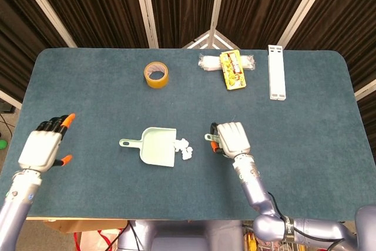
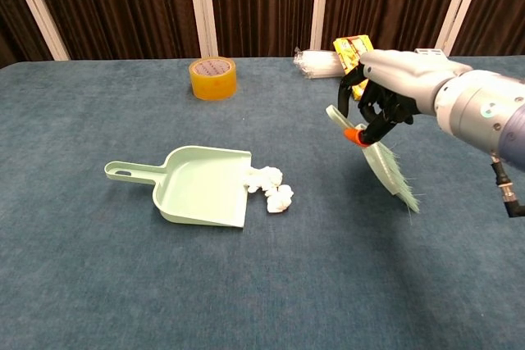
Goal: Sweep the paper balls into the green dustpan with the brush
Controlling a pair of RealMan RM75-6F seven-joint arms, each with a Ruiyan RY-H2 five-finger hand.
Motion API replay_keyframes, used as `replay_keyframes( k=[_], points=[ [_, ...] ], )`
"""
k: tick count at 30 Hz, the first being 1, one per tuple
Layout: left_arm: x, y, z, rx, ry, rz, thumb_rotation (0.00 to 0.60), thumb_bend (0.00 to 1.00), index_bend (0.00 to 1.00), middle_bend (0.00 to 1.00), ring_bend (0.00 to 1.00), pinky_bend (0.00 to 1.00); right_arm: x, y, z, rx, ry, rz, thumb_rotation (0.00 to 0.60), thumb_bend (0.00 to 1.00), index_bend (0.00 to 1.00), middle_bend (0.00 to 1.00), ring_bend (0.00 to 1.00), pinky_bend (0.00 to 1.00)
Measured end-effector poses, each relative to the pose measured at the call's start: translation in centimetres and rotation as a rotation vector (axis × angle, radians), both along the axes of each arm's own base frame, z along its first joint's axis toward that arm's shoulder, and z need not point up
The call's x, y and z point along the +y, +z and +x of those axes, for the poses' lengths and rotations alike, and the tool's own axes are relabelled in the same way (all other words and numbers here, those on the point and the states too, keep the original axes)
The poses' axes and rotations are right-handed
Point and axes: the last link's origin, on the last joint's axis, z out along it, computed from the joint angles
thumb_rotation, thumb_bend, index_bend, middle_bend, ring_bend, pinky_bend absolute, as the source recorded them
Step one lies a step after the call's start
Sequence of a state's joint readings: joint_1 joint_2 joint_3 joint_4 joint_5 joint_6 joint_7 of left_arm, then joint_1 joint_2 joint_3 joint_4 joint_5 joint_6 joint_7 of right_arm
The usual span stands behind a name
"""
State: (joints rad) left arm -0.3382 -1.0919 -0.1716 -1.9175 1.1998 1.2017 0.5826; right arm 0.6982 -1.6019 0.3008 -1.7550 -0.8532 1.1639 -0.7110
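Note:
The green dustpan (image 1: 157,146) (image 2: 201,185) lies flat at mid-table, handle to the left, mouth to the right. White paper balls (image 1: 184,147) (image 2: 271,187) sit against its open right edge. My right hand (image 1: 233,139) (image 2: 394,88) grips the brush (image 2: 381,157) by its handle, lifted above the table to the right of the balls, bristles hanging down. In the head view the hand hides most of the brush. My left hand (image 1: 44,149) hovers at the table's left side with fingers apart, holding nothing.
A roll of yellow tape (image 1: 156,74) (image 2: 212,78) stands at the back. A yellow packet (image 1: 232,69) (image 2: 362,55) lies on clear wrapped items, and a white strip (image 1: 276,72) lies at the back right.

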Motion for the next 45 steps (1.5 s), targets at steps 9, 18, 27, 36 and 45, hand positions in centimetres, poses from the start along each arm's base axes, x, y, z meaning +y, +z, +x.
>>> replay_keyframes(
  k=[9, 18, 27, 36, 45],
  points=[
    [4.5, -3.4, 3.4, 0.037, -0.009, -0.02, 0.6, 0.2, 0.35, 0.84, 0.82, 0.8, 0.0, 0.4, -0.2, 0.003, -0.014, 0.0, 0.6, 0.49, 0.76, 0.81, 0.88, 0.74],
    [6.9, -8.2, 6.6, 0.077, 0.031, -0.113, 0.6, 0.31, 0.38, 0.98, 0.94, 0.92, -0.1, 0.9, 0.0, 0.002, -0.015, -0.008, 0.6, 0.5, 0.76, 0.81, 0.88, 0.74],
    [7.1, -12.1, 8.1, 0.08, 0.1, -0.181, 0.6, 0.34, 0.4, 0.99, 0.95, 0.93, -0.1, 1.1, -0.2, 0.001, -0.021, -0.008, 0.6, 0.5, 0.76, 0.81, 0.88, 0.74],
    [6.7, -14.2, 7.9, 0.119, 0.132, -0.201, 0.6, 0.34, 0.41, 0.99, 0.95, 0.93, -0.2, 1.1, -0.8, 0.006, -0.032, -0.005, 0.6, 0.5, 0.76, 0.81, 0.88, 0.74],
    [6.7, -15.9, 8.3, 0.116, 0.135, -0.212, 0.6, 0.43, 0.46, 0.99, 0.96, 0.93, -0.2, 1.3, -1.4, 0.012, -0.04, -0.005, 0.6, 0.5, 0.76, 0.81, 0.88, 0.74]
  ],
)
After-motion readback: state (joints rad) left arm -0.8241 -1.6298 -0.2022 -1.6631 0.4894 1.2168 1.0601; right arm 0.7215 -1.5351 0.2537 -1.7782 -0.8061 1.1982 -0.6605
